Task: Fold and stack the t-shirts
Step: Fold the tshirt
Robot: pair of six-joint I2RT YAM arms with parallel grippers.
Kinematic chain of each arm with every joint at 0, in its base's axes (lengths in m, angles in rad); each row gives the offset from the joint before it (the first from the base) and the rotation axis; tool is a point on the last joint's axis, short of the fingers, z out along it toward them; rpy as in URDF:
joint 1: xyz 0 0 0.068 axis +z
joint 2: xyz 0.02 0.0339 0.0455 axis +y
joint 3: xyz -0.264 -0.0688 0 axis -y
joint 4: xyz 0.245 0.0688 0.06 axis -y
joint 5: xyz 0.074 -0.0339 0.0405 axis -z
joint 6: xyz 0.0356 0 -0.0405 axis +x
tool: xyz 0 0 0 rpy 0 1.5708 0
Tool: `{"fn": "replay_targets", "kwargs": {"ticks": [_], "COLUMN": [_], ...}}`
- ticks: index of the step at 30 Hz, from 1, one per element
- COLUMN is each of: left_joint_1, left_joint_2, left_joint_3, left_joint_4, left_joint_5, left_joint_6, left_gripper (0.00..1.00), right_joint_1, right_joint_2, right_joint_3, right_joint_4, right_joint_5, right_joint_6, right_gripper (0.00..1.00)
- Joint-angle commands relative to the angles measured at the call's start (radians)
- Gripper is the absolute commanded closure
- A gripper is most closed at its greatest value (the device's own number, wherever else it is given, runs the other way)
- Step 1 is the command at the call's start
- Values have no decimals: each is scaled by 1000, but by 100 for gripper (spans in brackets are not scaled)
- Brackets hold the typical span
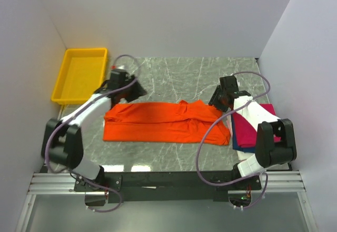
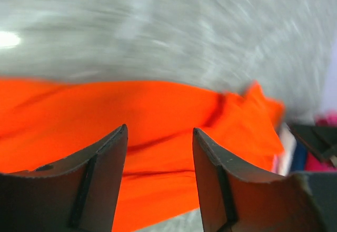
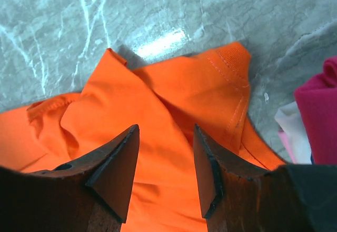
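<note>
orange t-shirt [image 1: 166,121] folded into a long band at the centre of the marbled counter [image 1: 184,74], left fingers [image 2: 100,179] parted and empty above its upper left edge, right fingers [image 3: 113,174] parted and empty above its upper right end, magenta t-shirt [image 1: 246,136] at the frame's right

- You get bright, even light from overhead; the orange t-shirt [image 1: 163,122] casts only a faint shadow.
- Pale glare patches sit on the table [image 1: 179,79] on the shirt's near side.
- Your left wrist view is motion-blurred; the right wrist view is sharp.
</note>
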Motion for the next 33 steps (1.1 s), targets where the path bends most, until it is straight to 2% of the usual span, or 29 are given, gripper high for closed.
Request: {"fn": "replay_targets", "kwargs": {"ticks": [1,5,11,15,22,24,27,28,30,31,33], "left_joint_1": [-112,-227,-306,-335,-364,-364,-367,-367,-370,-370,-370], "left_joint_2": [164,350,565,654,671,671,666,666,666,665,656], "left_joint_3": [126,311,522,588,596,594,588,588,591,594,588], "left_joint_4": [147,195,131,94,69,70,78,78,72,71,72], "left_joint_5": [131,208,207,213,158,165,176,182,184,187,193], "left_joint_6": [36,51,85,106,123,123,125,126,135,135,140], "left_gripper": [42,42,41,42,45,48,59,67,74,82,90], "right_joint_1": [-2,-8,-17,-22,-29,-28,-31,-31,-31,-29,-31], "right_joint_2": [8,15,-14,-31,-42,-44,-41,-42,-42,-42,-47], "right_joint_3": [42,38,15,5,-2,-2,-2,-4,-5,-5,-8], "right_joint_4": [5,3,0,-3,5,3,6,6,10,8,9], "right_joint_5": [28,22,22,19,7,7,2,2,0,0,2], "right_joint_6": [-9,-9,-13,-18,-21,-24,-22,-22,-21,-21,-22], "right_gripper": [48,48,47,47,47,47,47,47,47,47,47]}}
